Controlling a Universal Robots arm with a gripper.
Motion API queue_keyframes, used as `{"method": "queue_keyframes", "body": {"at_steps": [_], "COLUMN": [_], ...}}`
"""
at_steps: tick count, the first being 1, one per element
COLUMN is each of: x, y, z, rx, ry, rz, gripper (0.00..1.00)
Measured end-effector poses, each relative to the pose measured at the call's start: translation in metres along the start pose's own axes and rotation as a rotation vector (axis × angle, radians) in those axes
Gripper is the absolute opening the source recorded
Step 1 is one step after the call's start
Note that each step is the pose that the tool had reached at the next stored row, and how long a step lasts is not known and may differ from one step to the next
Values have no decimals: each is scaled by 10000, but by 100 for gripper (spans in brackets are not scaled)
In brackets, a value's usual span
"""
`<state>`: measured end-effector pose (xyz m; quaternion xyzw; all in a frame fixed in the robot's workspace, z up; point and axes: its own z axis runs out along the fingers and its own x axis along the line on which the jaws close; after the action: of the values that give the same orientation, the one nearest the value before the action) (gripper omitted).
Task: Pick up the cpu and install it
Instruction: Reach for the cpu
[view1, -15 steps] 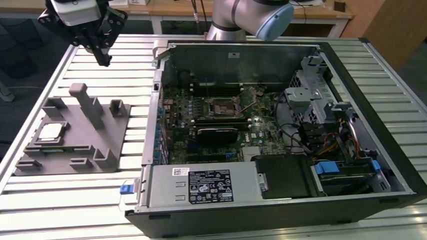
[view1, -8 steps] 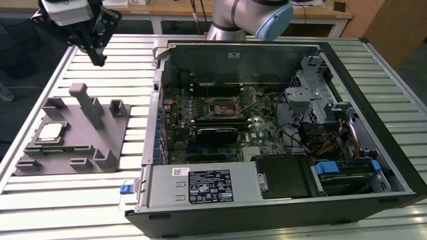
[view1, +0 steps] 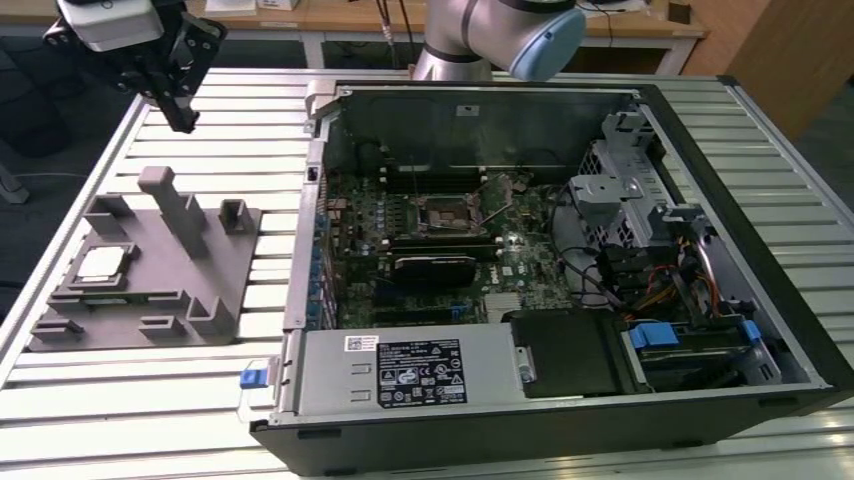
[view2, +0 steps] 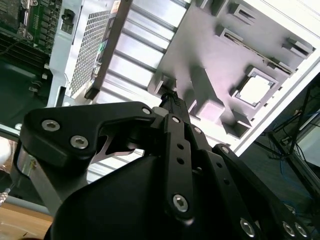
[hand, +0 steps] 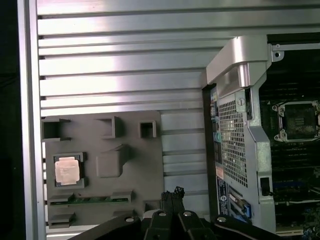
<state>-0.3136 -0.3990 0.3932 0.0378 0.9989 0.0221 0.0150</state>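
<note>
The cpu (view1: 103, 263) is a small silvery square chip lying flat in a recess of the grey holder block (view1: 160, 290), on the exterior view's left. It also shows in both wrist views (view2: 255, 88) (hand: 66, 170). My gripper (view1: 182, 122) hangs high above the table, beyond the far end of the holder block and well apart from the chip. Its black fingers (hand: 172, 193) are pressed together with nothing between them, as the second wrist view (view2: 172, 98) also shows. The motherboard's socket (view1: 445, 212) sits inside the open computer case.
The open computer case (view1: 694, 150) fills the middle and the exterior view's right, with drive cages, cables and a power supply inside. The holder block has one tall post (view1: 171, 205) standing up near the chip. The slatted metal table (view1: 254, 110) lies underneath.
</note>
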Motion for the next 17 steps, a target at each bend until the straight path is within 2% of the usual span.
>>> {"method": "queue_keyframes", "body": {"at_steps": [17], "x": [404], "y": [-34], "z": [77], "rx": [0], "ry": [1], "rz": [0], "gripper": [11]}}
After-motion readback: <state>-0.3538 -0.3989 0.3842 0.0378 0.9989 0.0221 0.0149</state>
